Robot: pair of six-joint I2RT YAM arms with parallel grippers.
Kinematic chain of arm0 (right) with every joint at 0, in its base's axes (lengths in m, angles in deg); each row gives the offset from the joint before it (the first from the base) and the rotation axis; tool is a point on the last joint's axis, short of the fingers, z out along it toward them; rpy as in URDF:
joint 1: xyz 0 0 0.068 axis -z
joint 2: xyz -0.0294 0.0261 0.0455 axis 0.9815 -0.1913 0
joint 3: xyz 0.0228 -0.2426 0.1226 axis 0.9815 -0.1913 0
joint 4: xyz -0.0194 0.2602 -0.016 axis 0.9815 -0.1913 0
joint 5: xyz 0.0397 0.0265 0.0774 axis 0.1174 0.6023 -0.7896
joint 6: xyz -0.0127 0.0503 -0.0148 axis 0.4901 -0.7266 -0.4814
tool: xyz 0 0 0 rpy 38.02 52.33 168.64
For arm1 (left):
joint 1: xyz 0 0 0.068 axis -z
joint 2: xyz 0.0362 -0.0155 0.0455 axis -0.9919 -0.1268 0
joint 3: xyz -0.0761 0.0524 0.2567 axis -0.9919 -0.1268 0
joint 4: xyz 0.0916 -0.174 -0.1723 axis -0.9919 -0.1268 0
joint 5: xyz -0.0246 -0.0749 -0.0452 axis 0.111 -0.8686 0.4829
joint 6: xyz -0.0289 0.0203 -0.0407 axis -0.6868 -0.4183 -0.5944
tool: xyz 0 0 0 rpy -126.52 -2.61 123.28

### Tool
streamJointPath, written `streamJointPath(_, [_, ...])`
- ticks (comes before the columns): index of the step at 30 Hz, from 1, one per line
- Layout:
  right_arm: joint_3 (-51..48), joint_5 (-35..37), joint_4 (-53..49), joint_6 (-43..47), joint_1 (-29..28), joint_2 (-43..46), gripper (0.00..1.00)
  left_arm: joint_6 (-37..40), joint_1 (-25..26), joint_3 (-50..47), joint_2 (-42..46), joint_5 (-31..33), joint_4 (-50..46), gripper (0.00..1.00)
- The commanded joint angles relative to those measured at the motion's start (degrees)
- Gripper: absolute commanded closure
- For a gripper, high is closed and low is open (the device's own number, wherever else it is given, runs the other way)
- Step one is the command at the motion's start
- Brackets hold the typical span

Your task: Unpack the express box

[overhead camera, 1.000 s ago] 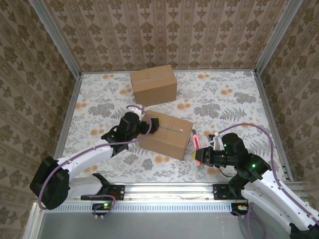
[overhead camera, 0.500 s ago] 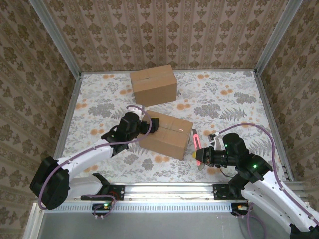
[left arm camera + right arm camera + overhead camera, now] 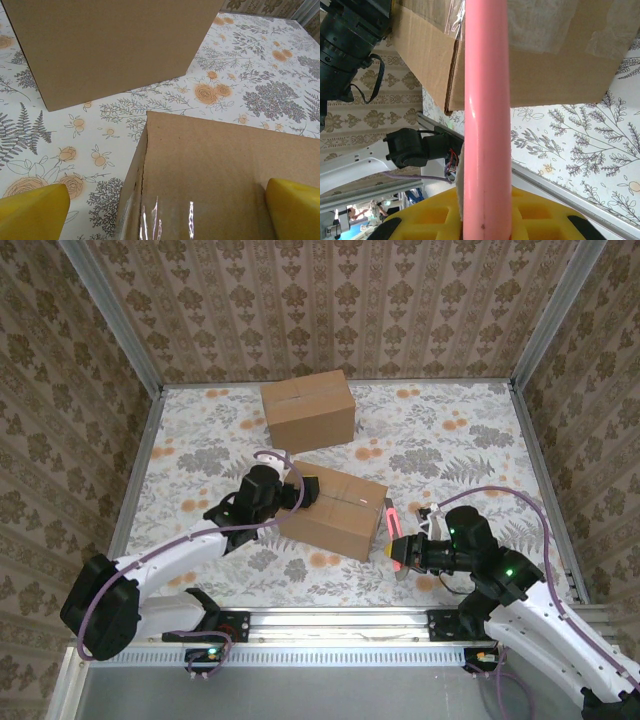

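Note:
The express box [image 3: 335,508], brown cardboard sealed with clear tape, lies at the table's middle. My left gripper [image 3: 306,490] is open at its left end. In the left wrist view, one yellow fingertip [image 3: 32,212] hangs over the table and the other fingertip [image 3: 295,210] over the box top [image 3: 220,170]. My right gripper [image 3: 402,553] is shut on a pink cutter [image 3: 387,520], whose tip points at the box's right end. The right wrist view shows the pink cutter [image 3: 487,115] running up to the taped box side [image 3: 540,55].
A second cardboard box [image 3: 308,408] stands farther back, close behind the first, and shows in the left wrist view as the box [image 3: 110,45] at the top. Metal rails edge the floral table [image 3: 200,450], with patterned walls around it.
The right gripper has kept the pink cutter in place, close to the box's right end. The left arm and both boxes have stayed put.

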Motion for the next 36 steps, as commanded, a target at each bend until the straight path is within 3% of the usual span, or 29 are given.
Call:
streamJointPath(1, [0.7, -1.2, 1.9, -0.8, -0.7, -0.3, 1.00, 0.8, -0.1, -4.3, -4.3, -0.1, -13.0, 0.00])
streamJointPath(11, [2.9, 2.1, -5.5, 1.0, -1.1, -0.2, 1.00, 0.8, -0.2, -4.3, -4.3, -0.1, -13.2, 0.00])
streamJointPath(36, [2.9, 1.3, 0.4, -1.0, -3.9, -1.8, 1.00, 0.8, -0.2, -4.1, -4.9, 0.0, -12.9, 0.00])
